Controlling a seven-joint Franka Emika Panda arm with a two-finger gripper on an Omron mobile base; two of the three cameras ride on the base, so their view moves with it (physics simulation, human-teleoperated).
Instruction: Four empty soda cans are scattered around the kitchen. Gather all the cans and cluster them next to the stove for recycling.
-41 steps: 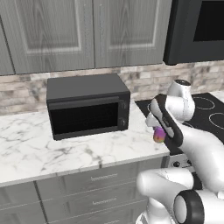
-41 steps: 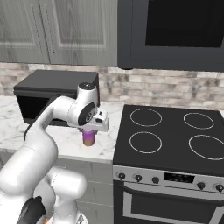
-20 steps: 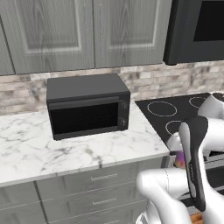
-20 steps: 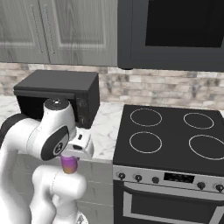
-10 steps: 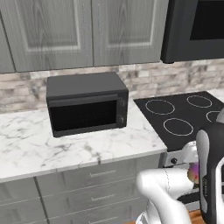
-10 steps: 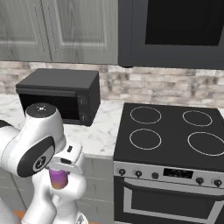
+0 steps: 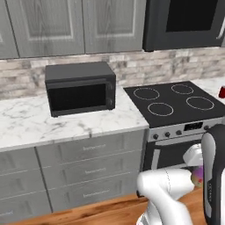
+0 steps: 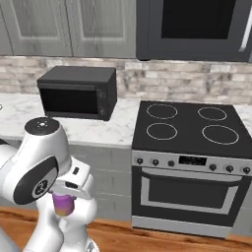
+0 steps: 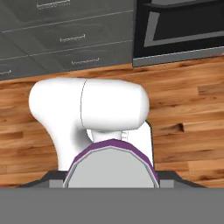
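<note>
Clamped between the jaws of the gripper [image 8: 63, 205], the pink-purple soda can [image 8: 62, 204] was carried upright and low, well below the marble counter [image 8: 106, 129] and in front of the grey drawers [image 7: 83, 171]. Its silver top was seen close up in the hand view, the can [image 9: 112, 168] sitting just before the camera with the wooden floor [image 9: 188, 109] beneath. The stove [image 8: 189, 128] was found to the right of the black microwave [image 8: 78, 92], well apart from the held can, and a red can [image 7: 222, 92] was glimpsed at the right edge of the left base view, just beyond the stove [image 7: 173, 103].
</note>
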